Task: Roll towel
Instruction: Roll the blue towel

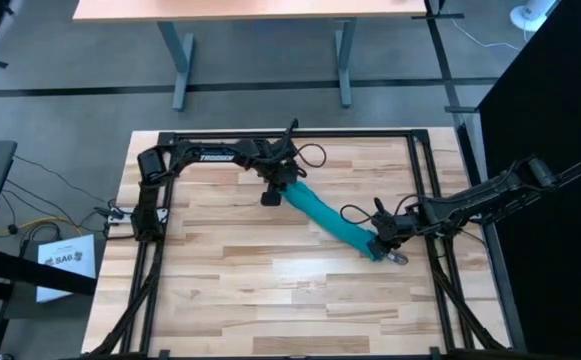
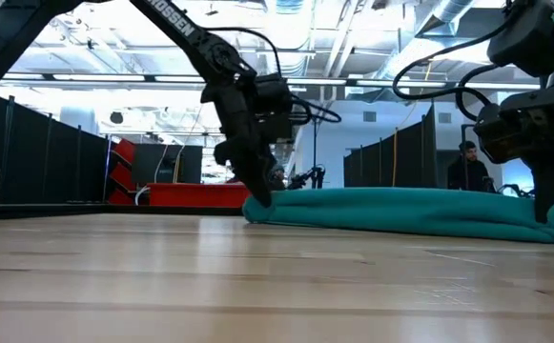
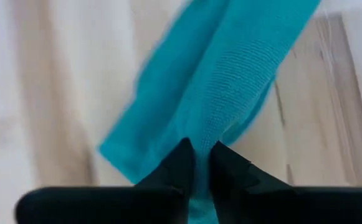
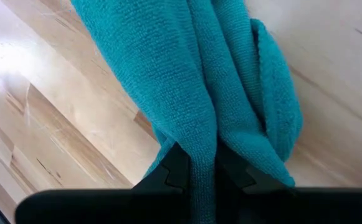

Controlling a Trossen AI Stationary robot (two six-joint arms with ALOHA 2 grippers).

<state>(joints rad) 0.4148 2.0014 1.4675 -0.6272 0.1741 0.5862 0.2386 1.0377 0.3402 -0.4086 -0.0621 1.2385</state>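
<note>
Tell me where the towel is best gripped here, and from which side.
At its two ends, from above. The towel lies bunched into a long, narrow diagonal band on the table. The left end effector and right end effector each already pinch one end, which likely keeps it taut.

Desk (image 1: 250,8) beyond wooden table (image 1: 270,300) (person (image 2: 465,167) behind).
</note>
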